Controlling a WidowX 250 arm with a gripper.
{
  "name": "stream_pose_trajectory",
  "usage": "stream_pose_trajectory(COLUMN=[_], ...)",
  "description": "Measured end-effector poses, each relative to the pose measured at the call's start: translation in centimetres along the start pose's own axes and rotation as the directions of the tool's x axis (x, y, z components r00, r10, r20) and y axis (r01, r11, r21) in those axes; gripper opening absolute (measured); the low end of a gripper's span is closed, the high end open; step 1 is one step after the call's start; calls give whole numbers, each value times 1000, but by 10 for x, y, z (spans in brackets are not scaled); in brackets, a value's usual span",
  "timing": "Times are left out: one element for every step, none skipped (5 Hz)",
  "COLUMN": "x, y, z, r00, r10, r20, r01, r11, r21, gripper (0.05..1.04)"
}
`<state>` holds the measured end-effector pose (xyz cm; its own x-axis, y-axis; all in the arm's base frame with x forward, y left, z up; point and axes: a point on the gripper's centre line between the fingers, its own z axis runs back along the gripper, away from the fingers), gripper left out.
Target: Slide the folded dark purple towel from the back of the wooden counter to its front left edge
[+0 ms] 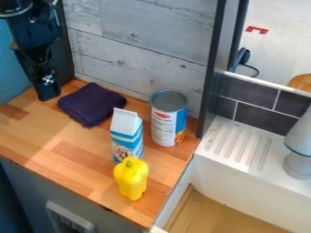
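The gripper point(48, 94) hangs beside the purple cloth point(91, 104).

The black arm point(37, 38) has chunky segments and small whitish markings point(47, 80).

Surface point(79, 157): can point(163, 125), blue-white carton point(126, 139), yellow pepper point(130, 178), all upright
Ledge point(234, 143): white, ribbed, bearing grey object point(298, 164)
Wall point(137, 52): grey planks

Cloth point(91, 103) at back L of counter point(57, 144), nr wall point(133, 57). Can point(168, 119) to its R, also toward back. Carton point(127, 136) before can, bit L – pepper point(130, 178) just in front of carton, nr front edge. Post point(211, 86) btwn counter's back R corner & ridged ledge point(234, 145). Tiles point(261, 107) behind ledge, fixture point(298, 159) on its R part – wooden surface below, in front.
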<state>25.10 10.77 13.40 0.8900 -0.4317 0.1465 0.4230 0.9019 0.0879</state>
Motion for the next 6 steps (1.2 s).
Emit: stream_pose_trajectory(x=[-2, -2, 1, 23, 38, 60], y=[-2, -2, 6, 12, 18, 27], z=[-6, -7, -20, -37, -57, -73], r00=[1000, 1000, 998, 994, 987, 973], r10=[0, 1, 10, 108, 160, 226], r20=[-16, -18, -64, -13, -18, 42], r01=[0, -1, -6, -105, -156, -229], r11=[1000, 1000, 998, 985, 977, 969], r21=[-19, -19, 64, 140, 145, 97], gripper=[1005, 1005, 1005, 1005, 1005, 1005])
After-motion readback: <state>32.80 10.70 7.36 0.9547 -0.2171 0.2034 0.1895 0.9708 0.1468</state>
